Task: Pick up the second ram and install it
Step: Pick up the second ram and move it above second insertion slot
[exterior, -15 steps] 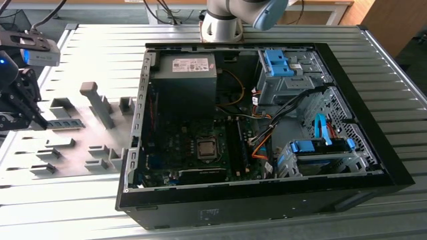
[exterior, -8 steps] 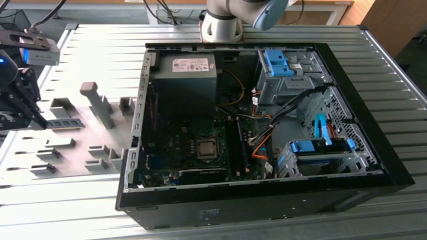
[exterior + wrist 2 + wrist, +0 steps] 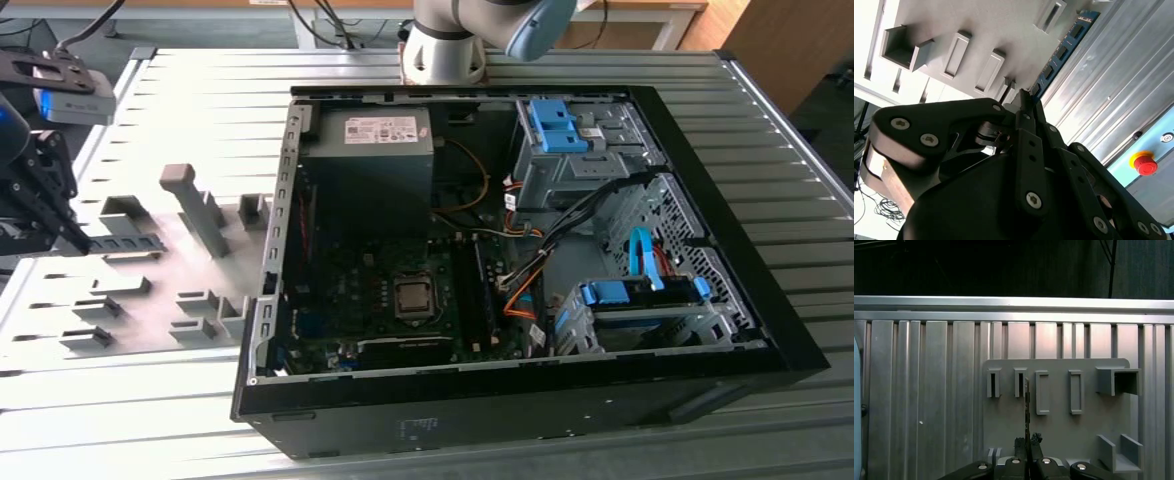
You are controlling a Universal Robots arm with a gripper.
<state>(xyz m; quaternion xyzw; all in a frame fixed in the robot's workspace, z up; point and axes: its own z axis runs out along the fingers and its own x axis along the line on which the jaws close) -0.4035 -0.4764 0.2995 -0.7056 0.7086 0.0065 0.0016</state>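
Blue-green, the second ram [image 3: 1062, 52] juts from the pincer [image 3: 1024, 97], whose fingertips are clamped on its near end and hide it. In the first wrist view it shows edge-on, a thin line over the grey holder plate [image 3: 1064, 435]; contact there is unclear. Ribbed worktop [image 3: 929, 390] lies open beside the plate.

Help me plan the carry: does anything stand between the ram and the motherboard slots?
Yes. The ram, held in the fingers, is outside the case; the case wall and a tall grey post stand between it and the slots.
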